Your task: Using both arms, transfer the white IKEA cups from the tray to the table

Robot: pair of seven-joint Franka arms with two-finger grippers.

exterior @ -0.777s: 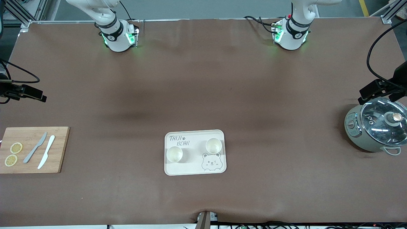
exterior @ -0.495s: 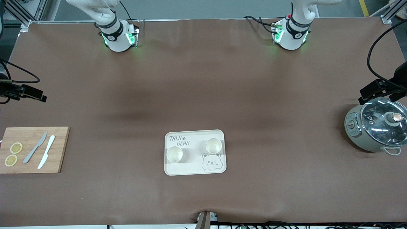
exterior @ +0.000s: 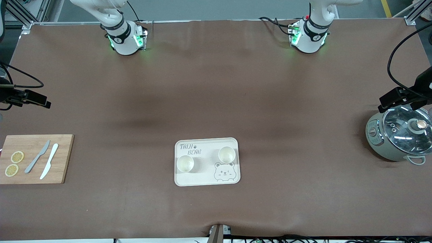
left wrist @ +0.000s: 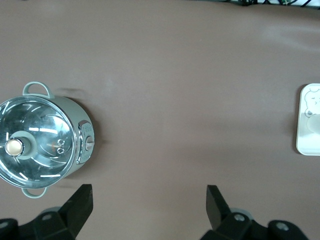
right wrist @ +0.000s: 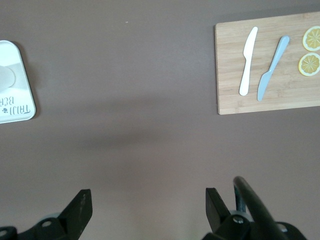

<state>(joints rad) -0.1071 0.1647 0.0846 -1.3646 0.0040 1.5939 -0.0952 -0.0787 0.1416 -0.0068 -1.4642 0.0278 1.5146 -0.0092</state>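
Observation:
Two white IKEA cups stand upright on the cream bear tray (exterior: 206, 182) in the middle of the table. One cup (exterior: 185, 163) is toward the right arm's end. The other cup (exterior: 226, 155) is toward the left arm's end, beside the printed bear. My left gripper (exterior: 393, 99) is open and empty, over the table beside the pot at the left arm's end; its open jaws show in the left wrist view (left wrist: 150, 192). My right gripper (exterior: 37, 100) is open and empty, over the table at the right arm's end; the right wrist view (right wrist: 148, 195) shows it.
A grey-green pot with a glass lid (exterior: 398, 135) stands at the left arm's end and also shows in the left wrist view (left wrist: 42, 142). A wooden cutting board (exterior: 62, 162) with two knives and two lemon slices lies at the right arm's end.
The left gripper has shifted slightly beside the pot. The right gripper has barely moved. The cups and tray have not moved.

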